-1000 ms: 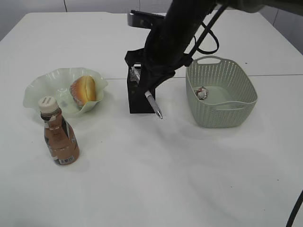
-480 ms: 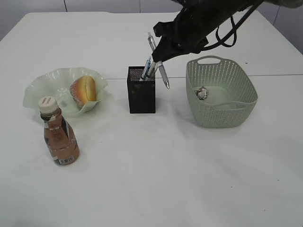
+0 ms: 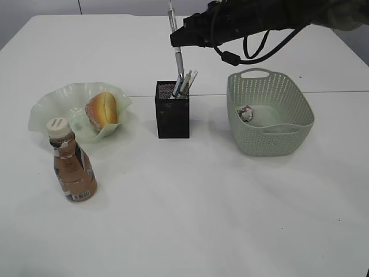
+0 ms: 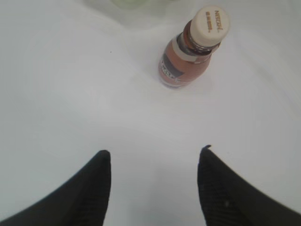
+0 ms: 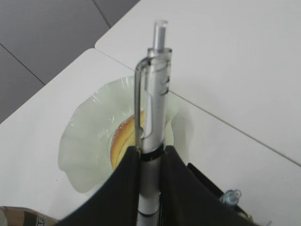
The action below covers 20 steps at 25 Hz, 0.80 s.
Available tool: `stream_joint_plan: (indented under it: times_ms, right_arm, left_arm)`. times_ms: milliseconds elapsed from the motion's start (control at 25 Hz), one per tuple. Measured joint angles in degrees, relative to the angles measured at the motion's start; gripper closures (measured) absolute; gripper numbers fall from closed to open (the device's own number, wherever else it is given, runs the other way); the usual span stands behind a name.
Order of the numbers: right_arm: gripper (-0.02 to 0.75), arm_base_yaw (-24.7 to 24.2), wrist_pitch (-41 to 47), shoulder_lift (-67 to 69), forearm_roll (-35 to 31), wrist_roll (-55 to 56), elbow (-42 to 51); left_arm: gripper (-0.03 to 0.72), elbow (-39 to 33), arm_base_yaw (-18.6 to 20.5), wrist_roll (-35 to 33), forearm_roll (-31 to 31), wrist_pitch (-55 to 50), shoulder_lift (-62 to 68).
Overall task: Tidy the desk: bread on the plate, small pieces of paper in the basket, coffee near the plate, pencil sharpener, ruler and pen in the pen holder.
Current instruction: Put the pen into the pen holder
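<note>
Pen [image 3: 174, 40] stands nearly upright above the holder [image 3: 172, 109], clamped between the fingers of the right hand [image 3: 180, 39], its lower tip near the holder's open top. From the right wrist, the pen [image 5: 151, 117] rises between the two dark fingers [image 5: 115, 193], clip and push-button end pointing away from the hand [image 5: 149, 160]. Other pens [image 3: 185, 83] already lean inside the holder.

Left of the holder sits the plate [image 3: 49, 112], with the bread [image 3: 102, 109] lying in it. The coffee [image 3: 71, 167] stands upright on the bench [image 3: 190, 219], in front of the plate and left of the holder. Right of the holder is the basket [image 3: 271, 112], with a crumpled paper [image 3: 246, 113] inside.

The left hand [image 4: 153, 165] hangs spread apart over the bench, grasping nothing, with the coffee [image 4: 193, 49] ahead of its fingers.
</note>
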State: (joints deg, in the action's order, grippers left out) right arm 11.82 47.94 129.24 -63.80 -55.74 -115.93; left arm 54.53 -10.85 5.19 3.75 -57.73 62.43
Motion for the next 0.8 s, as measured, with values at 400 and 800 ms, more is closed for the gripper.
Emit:
stream_joint_plan:
  times_ms: [400,800]
  right_arm:
    - [0.668,0.0,-2.2,6.7,-18.6,-22.3,0.0]
    - [0.668,0.0,-0.5,10.0,-25.0,-37.0,0.0]
  left_arm:
    - [0.256,0.0,0.0,0.0,0.1,-0.7,0.0]
    - [0.256,0.0,0.0,0.0,0.1,-1.6,0.0]
